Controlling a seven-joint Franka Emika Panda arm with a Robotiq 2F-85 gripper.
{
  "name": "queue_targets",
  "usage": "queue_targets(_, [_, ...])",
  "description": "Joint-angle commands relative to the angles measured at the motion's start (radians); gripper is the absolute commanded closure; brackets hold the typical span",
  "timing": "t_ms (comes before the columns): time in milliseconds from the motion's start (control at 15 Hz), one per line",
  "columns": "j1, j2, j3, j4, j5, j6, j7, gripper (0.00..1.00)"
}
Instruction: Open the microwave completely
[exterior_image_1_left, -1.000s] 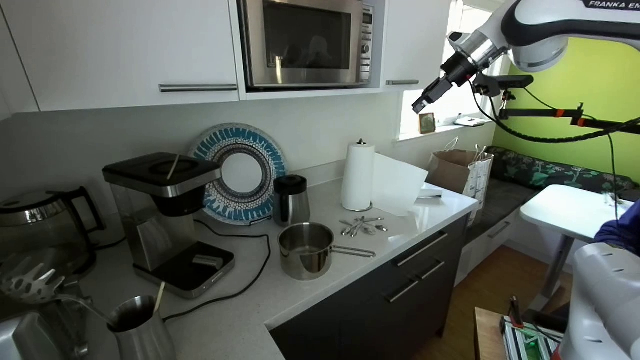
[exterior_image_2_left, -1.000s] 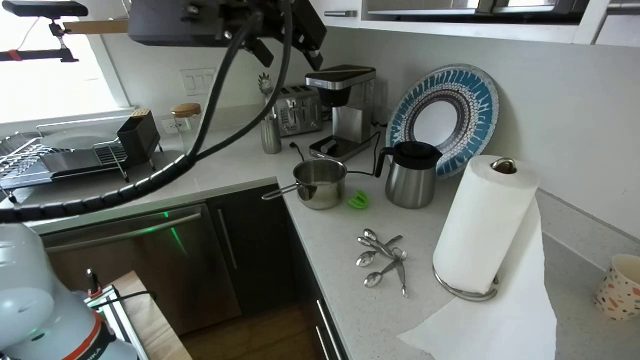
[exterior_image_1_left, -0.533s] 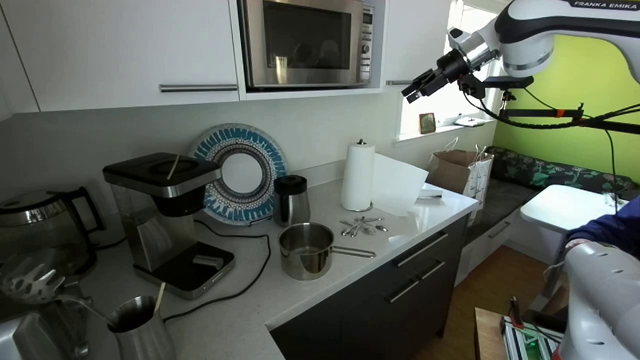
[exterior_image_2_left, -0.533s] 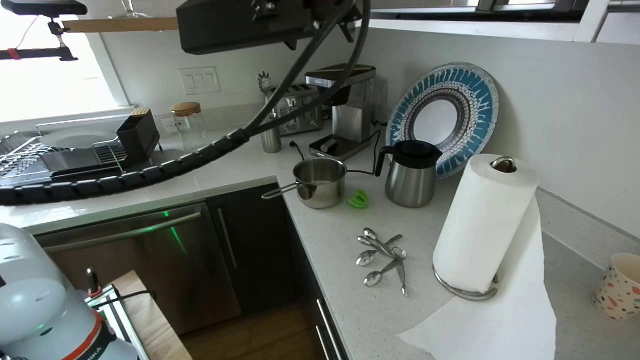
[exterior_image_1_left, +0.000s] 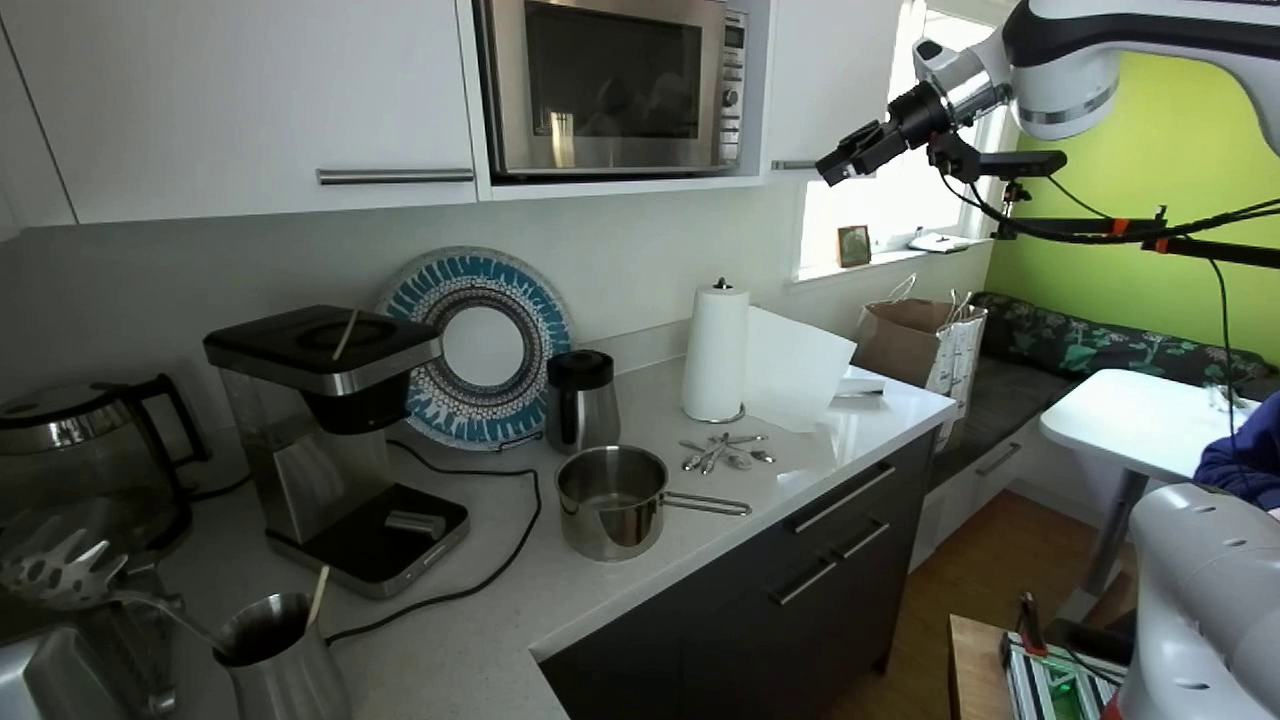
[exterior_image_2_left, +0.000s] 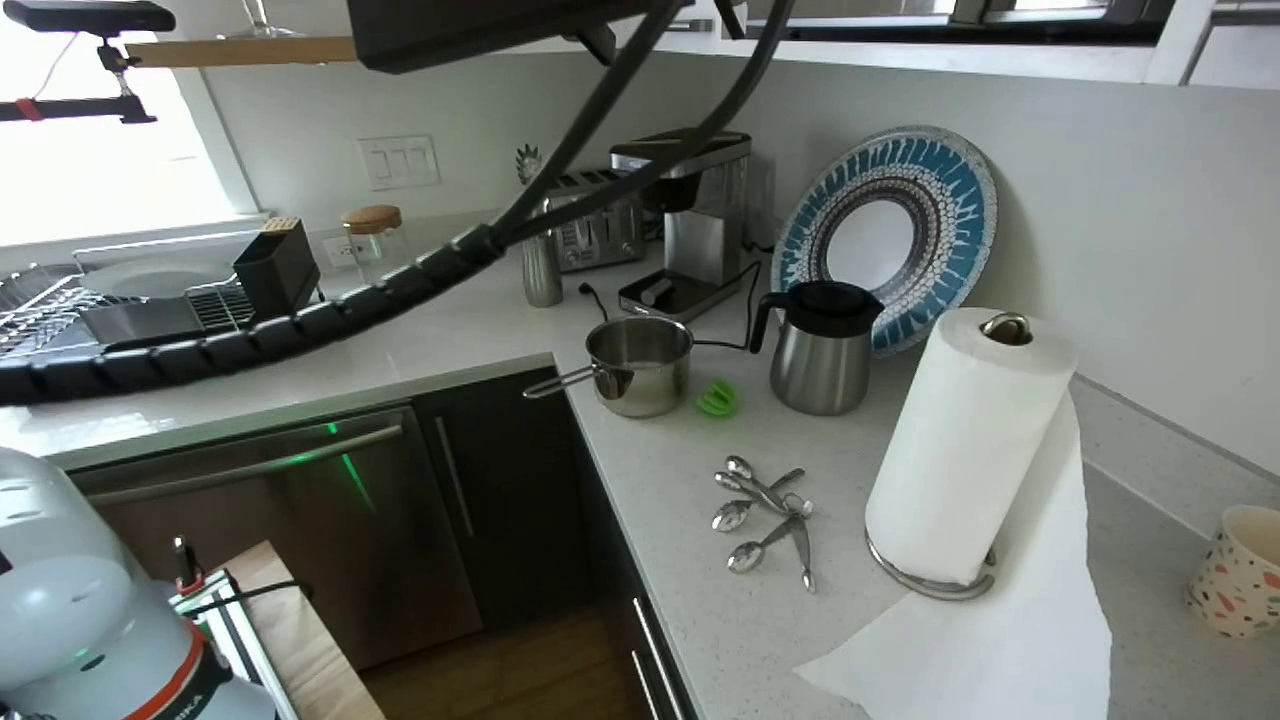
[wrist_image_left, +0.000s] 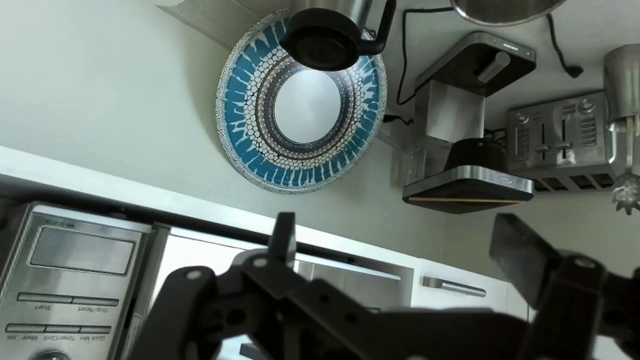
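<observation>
holding nothing between wide-spread fingers (wrist_image_left: 517, 250), clear of the microwave (exterior_image_1_left: 612, 85) in its niche (exterior_image_1_left: 757, 100) above the worktop (exterior_image_1_left: 450, 660); could jab the control strip (exterior_image_1_left: 733, 105) and miss the door edge (exterior_image_1_left: 714, 90) if aimed askew.

White arm (exterior_image_1_left: 1065, 92) outstretched up high, wrist (exterior_image_1_left: 968, 88) slanting downward, black pincer (wrist_image_left: 396, 234) spread wide
</observation>
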Motion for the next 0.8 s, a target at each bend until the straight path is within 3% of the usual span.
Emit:
queue_targets(0, [0.009,0.032,-0.026,0.029,0.041,0.099,-0.082,0.0])
queue_targets(267, [0.151,0.07,-0.157,0.092,0.137,0.343,-0.282,0.0])
queue_targets(467, [0.307,0.091,-0.294,0.146,0.277,0.45,-0.281,0.0])
queue_targets(733, [0.485,0.12,-0.441,0.221,0.36,0.521,-0.203,0.0])
